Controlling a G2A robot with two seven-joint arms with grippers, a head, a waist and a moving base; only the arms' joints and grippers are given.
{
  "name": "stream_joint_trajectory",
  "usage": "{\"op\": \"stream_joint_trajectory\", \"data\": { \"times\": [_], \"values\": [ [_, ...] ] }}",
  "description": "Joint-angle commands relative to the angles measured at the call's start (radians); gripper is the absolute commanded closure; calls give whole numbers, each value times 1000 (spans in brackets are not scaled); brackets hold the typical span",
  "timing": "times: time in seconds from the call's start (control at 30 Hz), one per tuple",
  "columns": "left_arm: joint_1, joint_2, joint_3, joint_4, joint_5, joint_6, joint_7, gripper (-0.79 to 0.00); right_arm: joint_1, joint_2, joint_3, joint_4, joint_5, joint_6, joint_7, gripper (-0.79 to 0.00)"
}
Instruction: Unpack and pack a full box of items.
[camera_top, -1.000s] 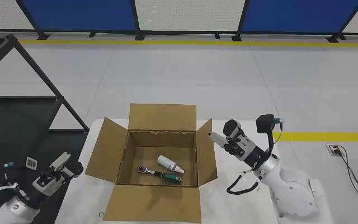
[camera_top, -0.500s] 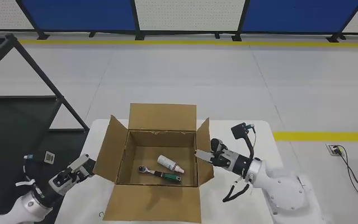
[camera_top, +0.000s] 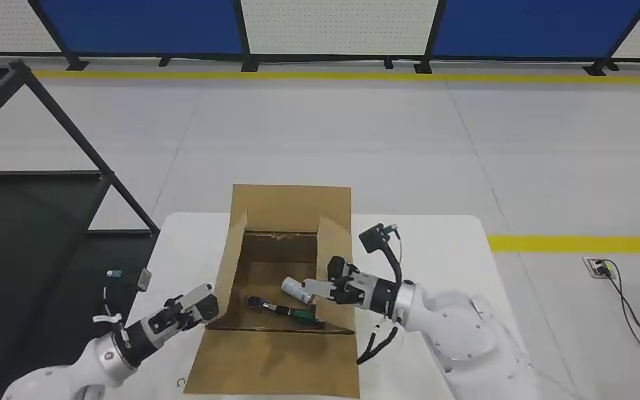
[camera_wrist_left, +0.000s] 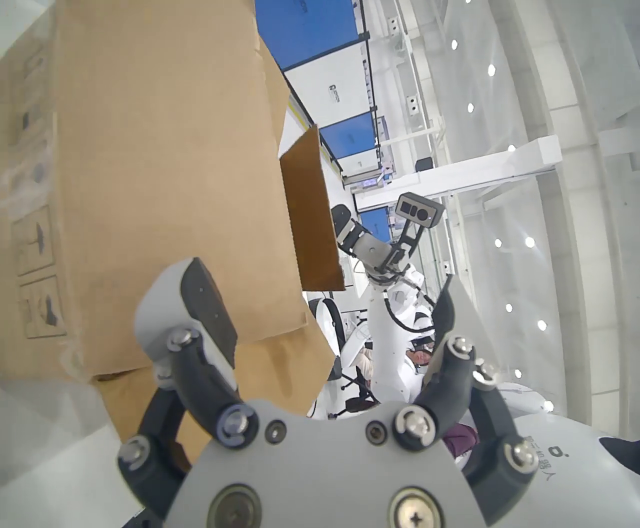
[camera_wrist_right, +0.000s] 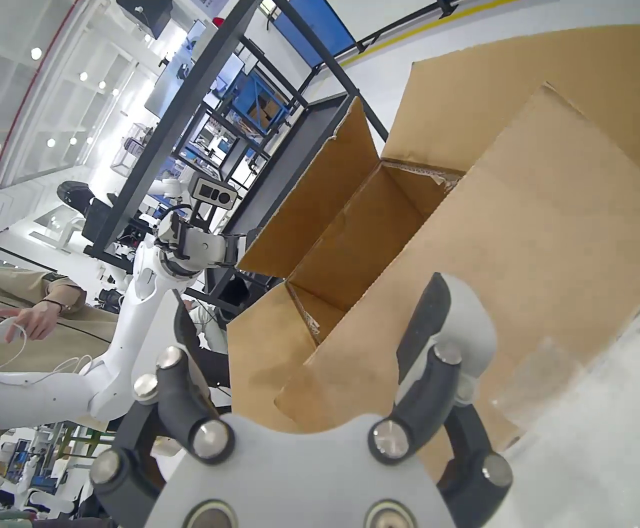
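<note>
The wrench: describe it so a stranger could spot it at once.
Find the cardboard box on the white table. On its floor lie two things. The wrench is the slim tool with a green handle, not the white bottle beside it.

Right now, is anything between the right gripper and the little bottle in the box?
Yes. The raised right flap stands between the right gripper and the bottle; the gripper is at the flap's outer face.

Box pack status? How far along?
Done: white plastic bottle and green-handled metal ratchet wrench lie inside the brown cardboard box. In hand: open left gripper and open right gripper are at the side flaps, left flap upright, right flap tipped inward. Left: front flap and back flap lie open.
</note>
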Motion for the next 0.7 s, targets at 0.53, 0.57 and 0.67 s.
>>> {"op": "stream_joint_trajectory", "data": {
  "times": [0.53, 0.57, 0.67],
  "values": [
    [-36, 3, 66, 54, 24, 21, 10, -785, 61, -15, -106, 140, -22, 23, -44, -785],
    [-36, 3, 66, 54, 24, 21, 10, -785, 61, -15, -107, 142, -20, 24, -43, -785],
    [-29, 3, 85, 46, 39, 32, 21, -785, 62, -15, -108, 145, -16, 24, -41, -785]
  ]
}}
